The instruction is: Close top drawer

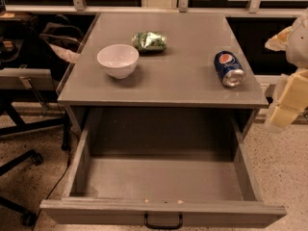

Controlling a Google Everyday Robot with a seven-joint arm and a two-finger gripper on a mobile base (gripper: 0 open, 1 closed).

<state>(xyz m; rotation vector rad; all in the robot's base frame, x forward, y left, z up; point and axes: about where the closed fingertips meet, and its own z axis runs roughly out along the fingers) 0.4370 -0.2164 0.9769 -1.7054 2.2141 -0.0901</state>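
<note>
The top drawer (163,211) is pulled fully out of the grey cabinet. Its deep box interior is empty. A small black loop handle (163,222) sits at the centre of its front, at the bottom edge of the view. My gripper (288,102) is at the far right edge, beside the cabinet's right side and level with its top. It is well above and to the right of the drawer front and touches nothing.
On the cabinet top (192,85) stand a white bowl (118,60), a green soda can (149,41) and a blue soda can (228,68) lying on its side. An office chair base (21,162) and a desk stand at the left.
</note>
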